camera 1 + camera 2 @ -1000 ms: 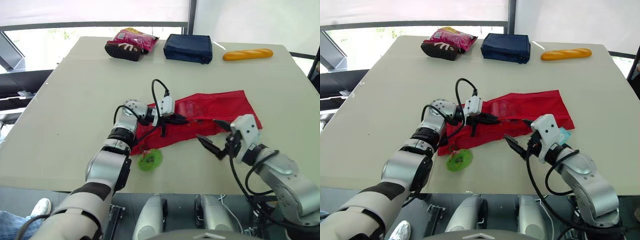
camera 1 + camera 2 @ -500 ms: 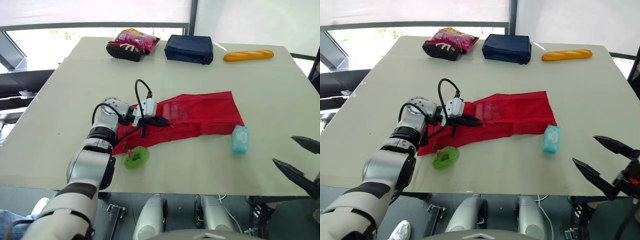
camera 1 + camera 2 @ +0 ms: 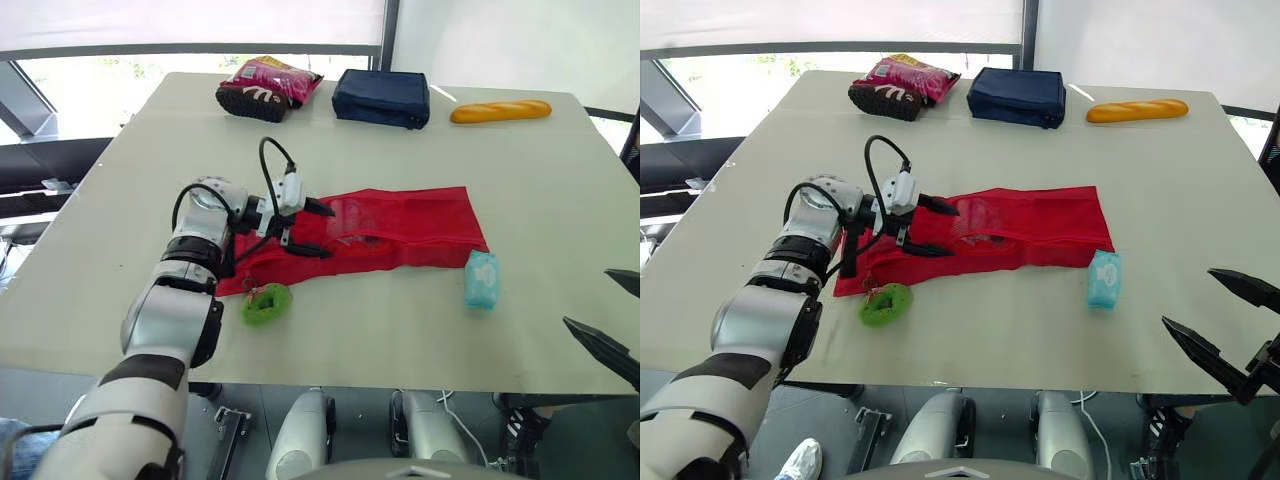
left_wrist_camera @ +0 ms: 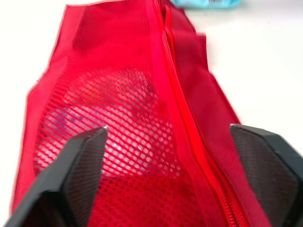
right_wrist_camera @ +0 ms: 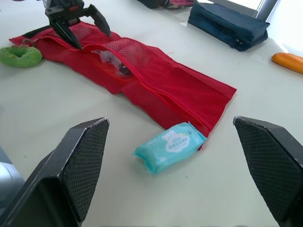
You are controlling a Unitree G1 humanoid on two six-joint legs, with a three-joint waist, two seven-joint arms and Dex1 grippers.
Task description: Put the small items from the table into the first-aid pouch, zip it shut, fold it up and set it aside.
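The red first-aid pouch lies unfolded and flat in the middle of the table, with small things showing through its mesh. The left gripper is at the pouch's left end, jaws spread wide with the mesh between them, holding nothing. The right gripper hangs over the table's near right side, also wide open and empty. A blue wipes packet lies just beside the pouch's right corner; a green ring sits near its left end

The red pouch is cloth and netting. The blue pack is shiny plastic. The table looks smooth and dull.
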